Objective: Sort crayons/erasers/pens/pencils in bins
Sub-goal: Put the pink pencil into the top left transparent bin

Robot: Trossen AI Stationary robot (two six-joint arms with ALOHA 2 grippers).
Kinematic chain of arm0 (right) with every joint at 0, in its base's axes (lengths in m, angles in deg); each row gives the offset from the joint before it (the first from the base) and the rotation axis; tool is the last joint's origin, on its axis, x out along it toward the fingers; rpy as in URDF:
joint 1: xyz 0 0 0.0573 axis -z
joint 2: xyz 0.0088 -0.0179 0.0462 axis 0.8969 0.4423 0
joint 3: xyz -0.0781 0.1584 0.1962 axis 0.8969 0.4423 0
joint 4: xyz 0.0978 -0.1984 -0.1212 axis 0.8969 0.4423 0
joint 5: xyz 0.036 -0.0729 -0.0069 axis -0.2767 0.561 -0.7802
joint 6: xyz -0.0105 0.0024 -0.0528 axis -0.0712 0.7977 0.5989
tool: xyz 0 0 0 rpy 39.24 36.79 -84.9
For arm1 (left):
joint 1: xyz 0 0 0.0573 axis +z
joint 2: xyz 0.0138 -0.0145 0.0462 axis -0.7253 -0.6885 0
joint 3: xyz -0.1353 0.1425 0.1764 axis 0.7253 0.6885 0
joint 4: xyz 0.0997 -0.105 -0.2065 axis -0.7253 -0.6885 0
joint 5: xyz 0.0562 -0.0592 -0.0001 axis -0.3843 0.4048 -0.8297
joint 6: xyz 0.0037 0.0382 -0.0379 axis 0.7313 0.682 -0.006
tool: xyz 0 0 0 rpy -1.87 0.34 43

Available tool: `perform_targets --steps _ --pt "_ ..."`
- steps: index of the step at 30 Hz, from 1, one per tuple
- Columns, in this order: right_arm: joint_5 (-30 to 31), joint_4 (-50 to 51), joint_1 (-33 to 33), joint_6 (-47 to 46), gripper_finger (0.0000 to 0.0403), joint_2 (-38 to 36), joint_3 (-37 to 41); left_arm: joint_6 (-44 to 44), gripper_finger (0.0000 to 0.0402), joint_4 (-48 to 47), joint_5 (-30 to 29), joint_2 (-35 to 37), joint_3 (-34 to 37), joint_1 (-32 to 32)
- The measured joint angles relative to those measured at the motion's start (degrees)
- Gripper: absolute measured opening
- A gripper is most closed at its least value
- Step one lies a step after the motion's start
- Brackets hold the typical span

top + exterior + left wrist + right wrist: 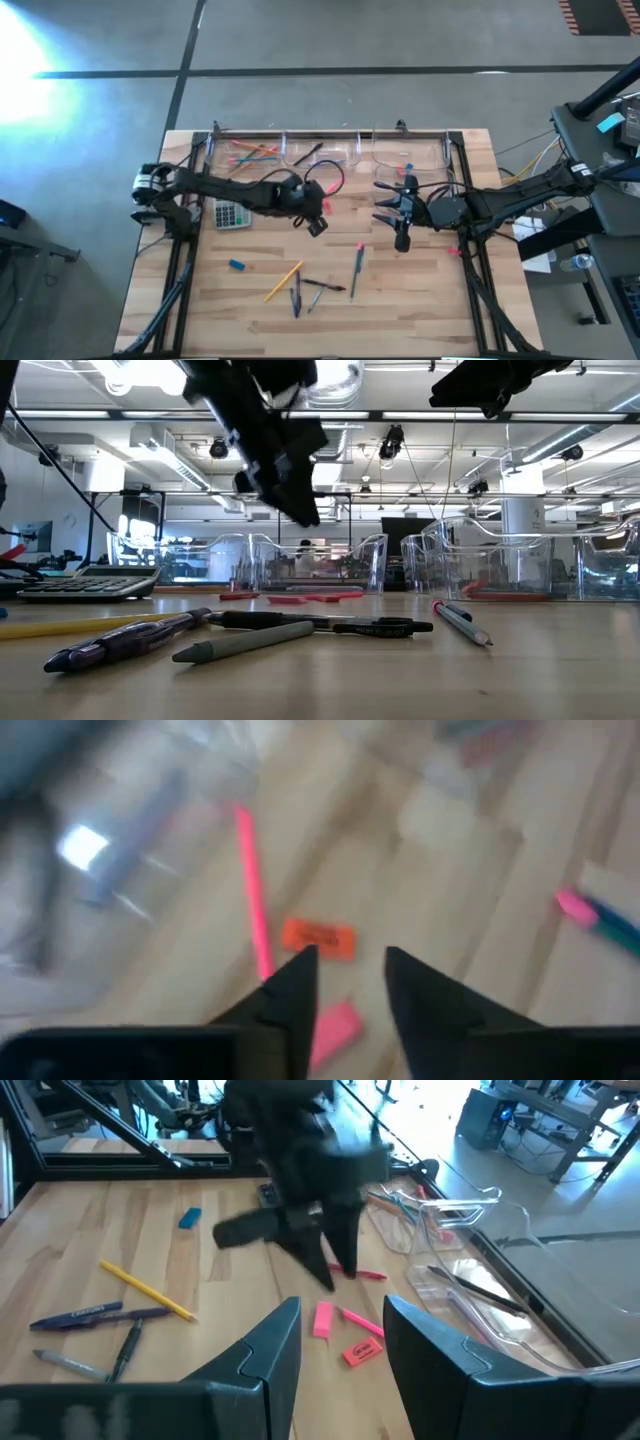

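Note:
My left gripper point(350, 970) hangs open above the table's middle point(315, 222), over a pink eraser point(335, 1025), an orange eraser point(318, 937) and a pink pencil point(252, 890) that lie flat on the wood. Nothing is between its fingers. My right gripper point(340, 1330) stands open and raised at the right point(400, 215), facing the left one. Three clear bins point(320, 150) line the far edge, with a fourth in front of the right one; the leftmost holds coloured pencils point(250, 155). A blue eraser point(237, 265), a yellow pencil point(283, 282) and dark pens point(297, 300) lie near the front.
A grey calculator point(232, 213) lies at the left, beside the left arm. Another stick with a pink end point(356, 265) lies right of the pens. A black frame rail point(470, 250) borders the table on the right. Bare wood shows at the near corners.

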Motion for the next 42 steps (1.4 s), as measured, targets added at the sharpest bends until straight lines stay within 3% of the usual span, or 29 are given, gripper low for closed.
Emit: perform_targets --steps 4,8,26,30,39,42 --pt "-0.03 0.08 0.0 0.0 0.0134 0.0 -0.02 0.15 0.0174 -2.56 10.68 -3.32 -0.35 5.17" --pt "-0.09 0.17 -0.02 0.23 0.0134 0.02 0.0 0.28 0.0207 -5.6 11.67 -6.29 -1.78 8.83" --pt "-0.14 0.19 -0.01 0.39 0.0134 0.09 0.0 -1.54 0.0209 -5.67 9.22 -14.73 -1.92 10.93" --pt "-0.15 0.19 -0.02 0.37 0.0134 0.11 0.0 -3.68 0.0178 -5.48 9.22 -15.9 -1.67 10.68" --pt "-0.15 0.23 -0.02 -0.2 0.0134 0.11 0.0 -5.9 0.0031 -5.11 9.63 -18.6 -1.53 10.13" --pt "-0.13 0.23 -0.02 -0.47 0.0134 0.11 0.0 -5.8 0.0008 -5.24 10.27 -18.63 -1.51 10.17"
